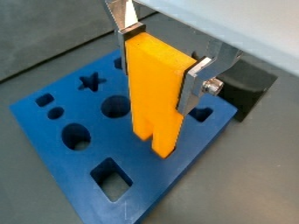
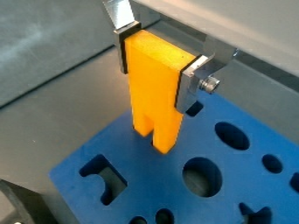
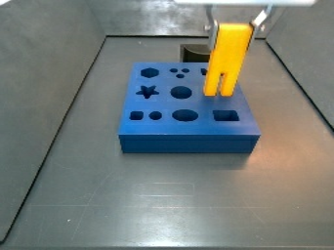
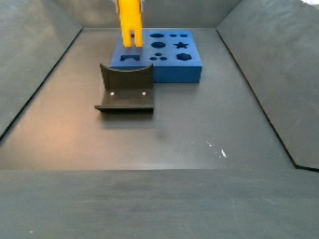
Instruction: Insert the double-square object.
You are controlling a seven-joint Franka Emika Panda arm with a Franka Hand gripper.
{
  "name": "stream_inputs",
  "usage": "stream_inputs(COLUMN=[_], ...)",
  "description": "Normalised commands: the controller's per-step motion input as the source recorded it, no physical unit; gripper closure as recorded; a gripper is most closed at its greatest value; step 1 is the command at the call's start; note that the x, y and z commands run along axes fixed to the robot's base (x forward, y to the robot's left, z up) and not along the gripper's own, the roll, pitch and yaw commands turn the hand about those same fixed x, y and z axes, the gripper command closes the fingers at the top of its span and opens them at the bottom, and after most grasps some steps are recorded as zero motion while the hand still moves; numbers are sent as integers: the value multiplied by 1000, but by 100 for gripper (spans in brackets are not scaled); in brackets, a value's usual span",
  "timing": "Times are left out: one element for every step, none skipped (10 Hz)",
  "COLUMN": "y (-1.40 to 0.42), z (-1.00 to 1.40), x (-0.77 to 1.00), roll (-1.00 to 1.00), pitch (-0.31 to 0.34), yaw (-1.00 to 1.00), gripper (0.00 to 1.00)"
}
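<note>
My gripper (image 1: pixel 163 57) is shut on the double-square object (image 1: pixel 158 96), a tall bright yellow piece held upright by its top, with its two legs pointing down. It shows the same way in both wrist views (image 2: pixel 156 87). In a side view the yellow piece (image 3: pixel 229 59) hangs over the blue block (image 3: pixel 183 137), near the block's right edge and behind the square hole (image 3: pixel 229 114). The leg ends are close to the block's top; I cannot tell if they touch. The hole under the legs is hidden. In a side view only the piece (image 4: pixel 129 23) shows, and the gripper is out of frame.
The blue block (image 1: pixel 70 166) has star, round, hexagon and square holes. The dark fixture (image 4: pixel 125 89) stands on the grey floor right beside the block and also shows in a wrist view (image 1: pixel 251 87). Sloping grey walls (image 3: pixel 78 88) enclose the floor.
</note>
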Motion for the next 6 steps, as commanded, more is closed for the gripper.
stream_inputs(y=[-3, -9, -20, -17, 0, 0], z=[-477, -477, -491, -471, -246, 0], x=[29, 17, 31, 23, 11, 0], roll=[101, 106, 109, 104, 40, 0], pitch=[0, 0, 0, 0, 0, 0], yaw=[-26, -29, -29, -34, -17, 0], gripper=[100, 100, 100, 100, 100, 100])
